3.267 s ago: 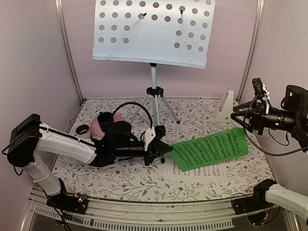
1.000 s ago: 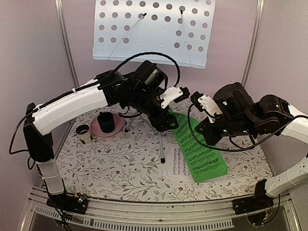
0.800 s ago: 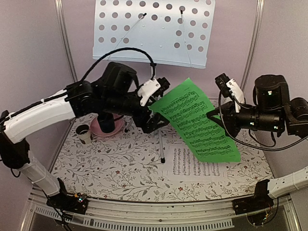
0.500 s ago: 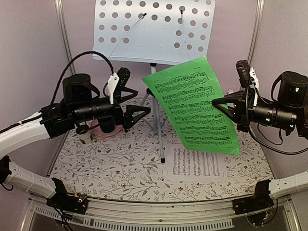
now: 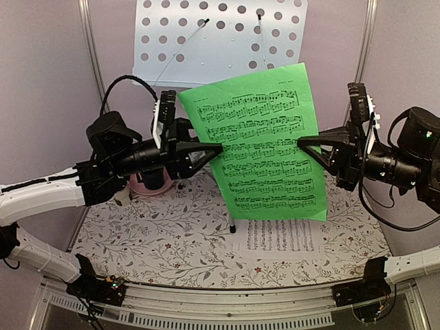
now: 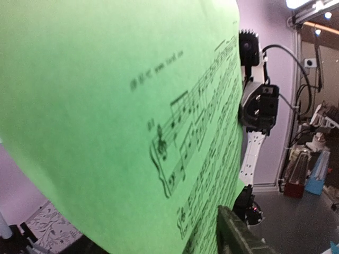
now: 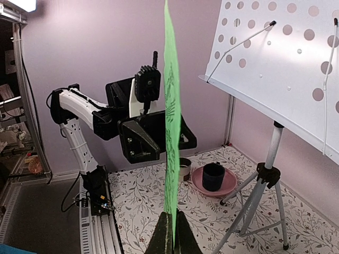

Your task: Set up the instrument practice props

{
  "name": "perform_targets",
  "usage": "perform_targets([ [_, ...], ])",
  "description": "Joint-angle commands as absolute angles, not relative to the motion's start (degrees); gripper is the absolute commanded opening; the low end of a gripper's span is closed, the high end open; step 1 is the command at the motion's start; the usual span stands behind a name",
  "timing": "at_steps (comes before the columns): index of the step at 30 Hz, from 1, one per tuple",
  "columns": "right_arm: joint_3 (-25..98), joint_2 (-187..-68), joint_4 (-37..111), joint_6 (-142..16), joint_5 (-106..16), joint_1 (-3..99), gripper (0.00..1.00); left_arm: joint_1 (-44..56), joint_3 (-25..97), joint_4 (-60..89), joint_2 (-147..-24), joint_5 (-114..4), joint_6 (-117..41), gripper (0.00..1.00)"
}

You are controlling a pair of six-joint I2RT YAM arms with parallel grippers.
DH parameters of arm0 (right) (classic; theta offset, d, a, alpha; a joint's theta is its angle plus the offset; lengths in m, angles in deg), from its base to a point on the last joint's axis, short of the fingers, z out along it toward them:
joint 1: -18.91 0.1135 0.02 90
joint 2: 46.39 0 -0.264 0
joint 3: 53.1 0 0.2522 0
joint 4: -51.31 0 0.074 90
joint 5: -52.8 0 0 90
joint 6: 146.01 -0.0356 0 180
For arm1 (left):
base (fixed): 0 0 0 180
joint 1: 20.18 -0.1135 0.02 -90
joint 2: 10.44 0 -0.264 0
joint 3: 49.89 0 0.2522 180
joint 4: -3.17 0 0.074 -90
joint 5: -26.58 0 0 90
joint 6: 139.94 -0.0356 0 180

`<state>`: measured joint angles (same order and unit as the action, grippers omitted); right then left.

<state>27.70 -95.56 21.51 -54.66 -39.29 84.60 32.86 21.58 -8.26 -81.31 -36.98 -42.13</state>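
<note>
The green sheet of music [image 5: 261,144] hangs upright in the air in front of the pale grey music stand [image 5: 220,41]. My right gripper [image 5: 300,142] is shut on its right edge, and the right wrist view shows the sheet [image 7: 170,106] edge-on, pinched between the fingertips [image 7: 174,225]. My left gripper [image 5: 218,147] is at the left edge, with one finger on each side of the paper [image 7: 168,140] and a gap showing. In the left wrist view the sheet [image 6: 106,106] covers the left and middle of the frame and both fingertips show. The white sheet [image 5: 278,234] lies flat on the table.
A pink plate with a dark blue cup [image 5: 148,182] stands at the left behind my left arm, with a small cup [image 7: 184,168] beside it. The stand's tripod legs [image 7: 259,201] spread over the floral tabletop [image 5: 172,240]. Pink walls enclose the back and sides.
The green sheet has swung up from a slant to nearly upright and closer to the stand. My left gripper has moved right onto its left edge, and its jaws are closing around the paper.
</note>
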Motion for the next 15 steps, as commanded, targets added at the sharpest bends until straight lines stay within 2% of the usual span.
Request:
perform_targets([
  [1,25.96,-95.49,27.18,-55.7,-42.3,82.69,0.0,33.7,19.62,-19.67,-81.33,-30.91,-38.38,0.34],
  [2,25.88,-95.89,27.4,-55.73,-42.75,82.04,0.02,33.75,19.75,-19.97,-81.24,-30.9,-37.89,0.2],
  [3,25.94,-96.42,27.42,-56.94,-42.91,81.48,0.1,33.71,20.14,-18.57,-81.12,-31.26,-37.93,0.08],
  [4,26.14,-96.9,27.38,-57.62,-42.85,80.88,0.23,33.7,20.88,-16.16,-80.92,-32.21,-38.35,0.0],
  [6,26.83,-97.9,26.51,-58.05,-42.36,79.69,0.43,33.7,22.83,-10.56,-80.4,-33.7,-40.28,0.0],
  [8,28.77,-99.65,24.4,-57.58,-41.91,78.46,0.55,33.58,24.17,-4.71,-79.56,-34.88,-42.33,0.0],
  [11,32.8,-102.32,21.57,-56.66,-42.42,77.26,0.59,33.2,25.72,2.47,-78.21,-35.79,-44.67,0.0],
  [15,36.68,-105.96,19.73,-52.64,-43.97,77.25,0.55,32.84,29.22,10.5,-78.88,-34.84,-47.38,0.0],
])
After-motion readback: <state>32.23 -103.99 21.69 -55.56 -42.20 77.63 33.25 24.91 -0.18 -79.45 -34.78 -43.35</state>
